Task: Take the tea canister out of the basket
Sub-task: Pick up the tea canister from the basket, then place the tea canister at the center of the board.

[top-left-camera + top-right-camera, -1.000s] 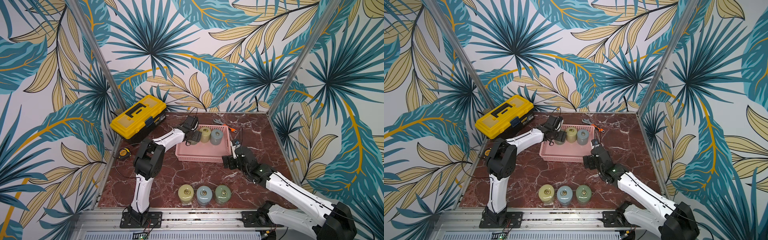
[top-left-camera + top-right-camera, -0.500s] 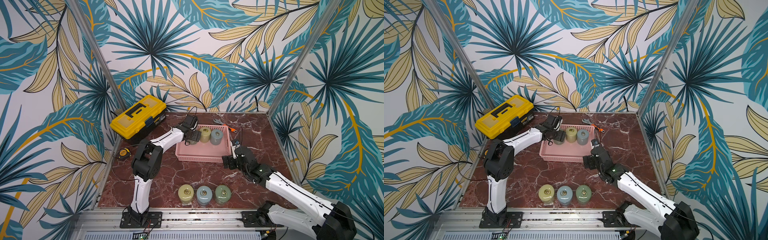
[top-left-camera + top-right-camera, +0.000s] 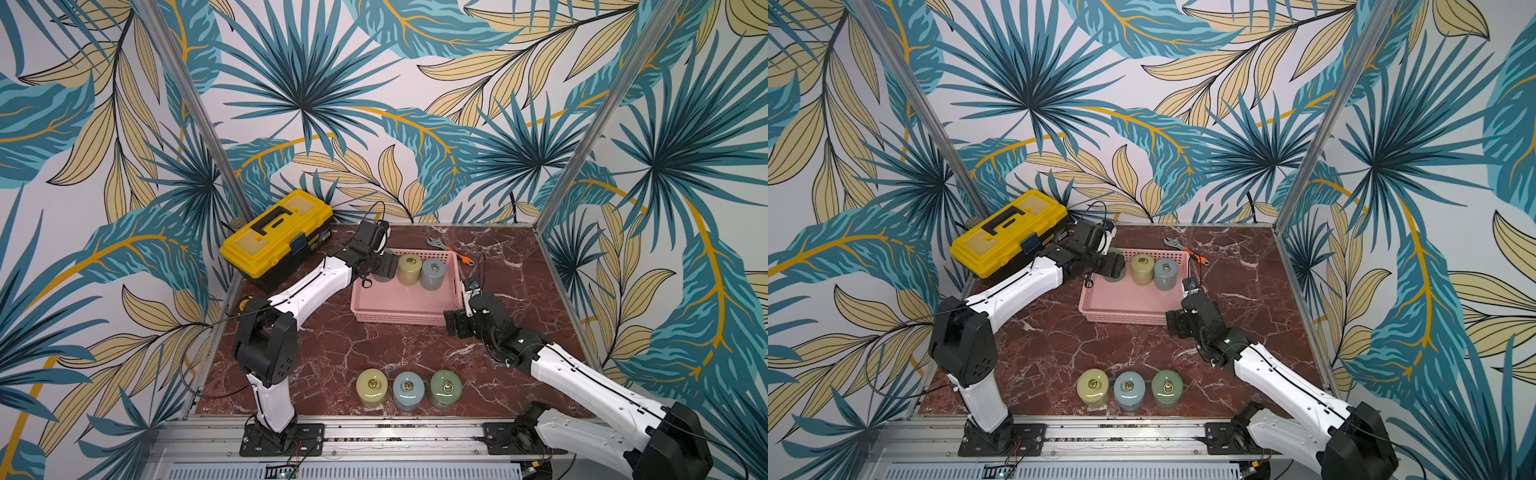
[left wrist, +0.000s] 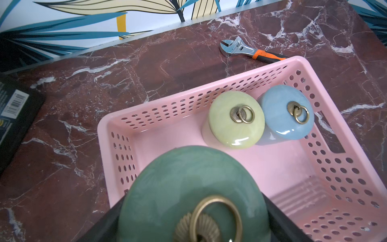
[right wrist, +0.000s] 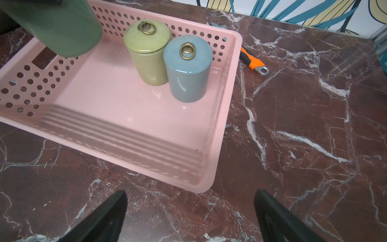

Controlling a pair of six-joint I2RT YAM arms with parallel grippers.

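A: We see the basket [image 5: 222,88] as smooth pink plastic, its floor glossy
B: We agree. Inside it, the yellow canister [image 5: 146,54] and blue canister [image 5: 186,71] look glazed, shiny, with brassy metal rings [image 5: 147,27]. Beside the basket, the wrench [image 4: 235,47] is bright metal

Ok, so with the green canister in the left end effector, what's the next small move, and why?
Probably lower the green canister into the basket. The left end effector grips it, apparently raised off the basket floor near a corner, and the yellow canister and blue canister stand close by, so setting it down beside them seems best.
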